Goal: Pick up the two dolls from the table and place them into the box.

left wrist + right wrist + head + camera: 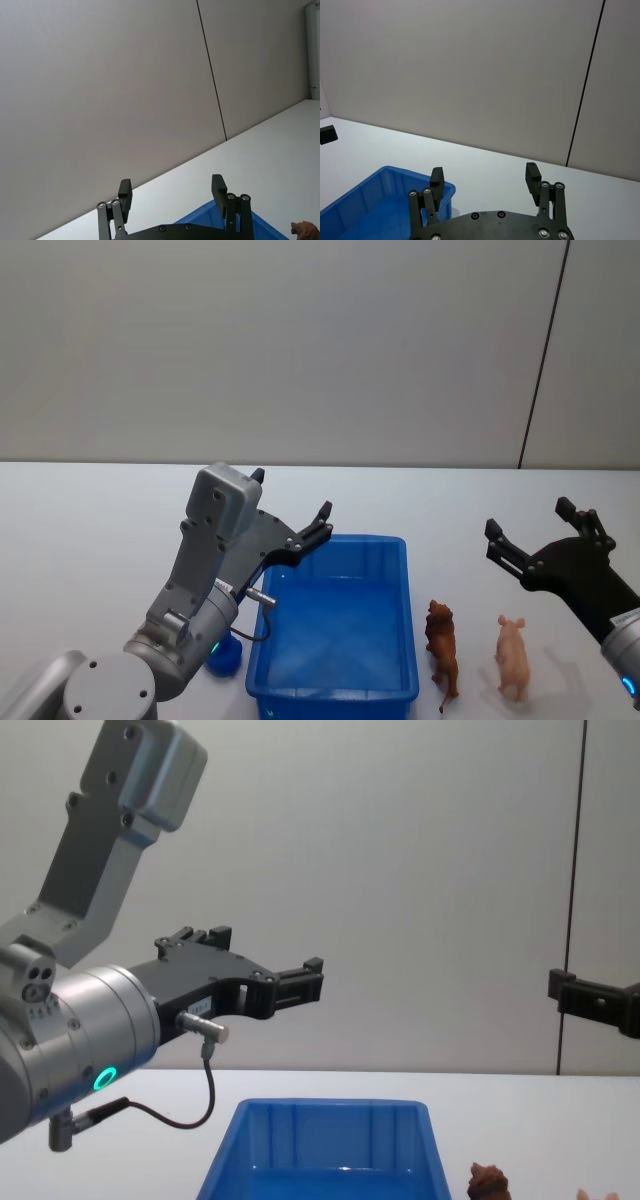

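The blue box (335,692) stands on the white table (90,540) in front of me, and nothing shows inside it. Right of it stand the two dolls: a reddish-brown one (441,644) close to the box wall and a pale pink pig (513,657) further right. My left gripper (290,496) hangs open in the air above the box's far left corner. My right gripper (530,520) is open too, raised above and behind the dolls. The left wrist view shows open fingers (218,186), the box rim (202,216) and the brown doll's head (306,230).
A small blue round object (224,660) lies on the table against the box's left side, under my left arm. A grey wall with a dark vertical seam (540,360) closes the table's far edge. Bare tabletop stretches left of and behind the box.
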